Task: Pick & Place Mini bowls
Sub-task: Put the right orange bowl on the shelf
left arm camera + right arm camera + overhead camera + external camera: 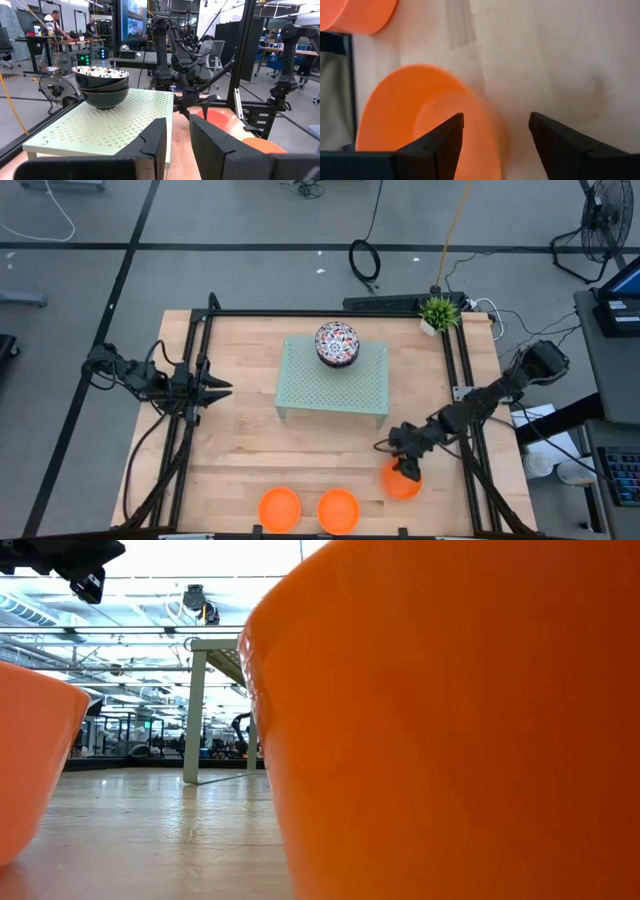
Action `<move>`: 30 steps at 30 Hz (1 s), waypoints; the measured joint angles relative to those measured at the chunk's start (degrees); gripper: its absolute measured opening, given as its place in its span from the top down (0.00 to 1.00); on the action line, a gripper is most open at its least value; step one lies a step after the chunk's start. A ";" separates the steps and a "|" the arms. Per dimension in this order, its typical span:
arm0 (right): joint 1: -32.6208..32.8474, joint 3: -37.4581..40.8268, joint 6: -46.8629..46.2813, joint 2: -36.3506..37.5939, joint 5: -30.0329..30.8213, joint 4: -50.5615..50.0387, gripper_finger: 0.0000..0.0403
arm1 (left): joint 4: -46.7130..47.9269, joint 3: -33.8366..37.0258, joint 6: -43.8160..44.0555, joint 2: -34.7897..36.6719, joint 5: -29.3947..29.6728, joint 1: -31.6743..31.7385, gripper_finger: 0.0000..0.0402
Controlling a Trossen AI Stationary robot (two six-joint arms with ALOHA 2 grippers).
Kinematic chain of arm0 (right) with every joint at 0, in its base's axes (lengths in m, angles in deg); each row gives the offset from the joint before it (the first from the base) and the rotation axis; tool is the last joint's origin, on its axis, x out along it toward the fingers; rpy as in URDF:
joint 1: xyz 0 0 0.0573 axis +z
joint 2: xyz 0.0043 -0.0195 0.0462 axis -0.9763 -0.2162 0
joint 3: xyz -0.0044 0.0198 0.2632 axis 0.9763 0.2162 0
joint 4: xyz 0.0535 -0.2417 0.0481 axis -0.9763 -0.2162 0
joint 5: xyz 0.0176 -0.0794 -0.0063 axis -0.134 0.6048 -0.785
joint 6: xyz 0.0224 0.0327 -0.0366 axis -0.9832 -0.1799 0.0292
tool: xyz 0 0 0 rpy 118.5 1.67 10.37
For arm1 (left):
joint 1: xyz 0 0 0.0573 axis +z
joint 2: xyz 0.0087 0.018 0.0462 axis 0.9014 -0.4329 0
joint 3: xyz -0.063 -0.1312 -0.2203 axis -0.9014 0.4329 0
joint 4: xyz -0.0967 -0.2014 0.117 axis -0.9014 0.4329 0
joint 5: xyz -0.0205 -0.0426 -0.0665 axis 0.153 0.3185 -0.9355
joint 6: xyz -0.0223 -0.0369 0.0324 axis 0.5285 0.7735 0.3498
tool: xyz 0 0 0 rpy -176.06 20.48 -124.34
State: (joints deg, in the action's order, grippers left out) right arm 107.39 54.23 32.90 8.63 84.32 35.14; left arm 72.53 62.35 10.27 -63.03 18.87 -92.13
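Fingers of the right gripper are spread wide over an orange mini bowl at lower right, so drawing away from it is judged next.

A rack stands in the middle of the table, and a stack of bowls sits on its back edge. Two more bowls lie side by side at the front of the table, and a third bowl lies to their right, under the right gripper. The left gripper is to the left of the rack, and a small plant sits at the back right corner.
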 joint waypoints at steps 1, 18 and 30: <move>-0.93 0.03 1.50 -0.02 0.22 0.89 0.45 | 0.00 0.00 0.00 0.00 0.00 -0.01 0.78; -4.56 0.04 8.96 16.58 -9.05 -9.42 0.56 | 0.00 0.00 0.00 0.00 0.00 0.00 0.78; 7.49 -2.64 19.58 20.18 -7.33 19.28 0.56 | 0.00 -0.02 0.00 0.00 0.00 0.02 0.78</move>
State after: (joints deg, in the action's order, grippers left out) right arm 114.87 51.59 52.48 28.80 76.99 54.42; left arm 72.53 62.33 10.27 -63.03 18.87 -92.12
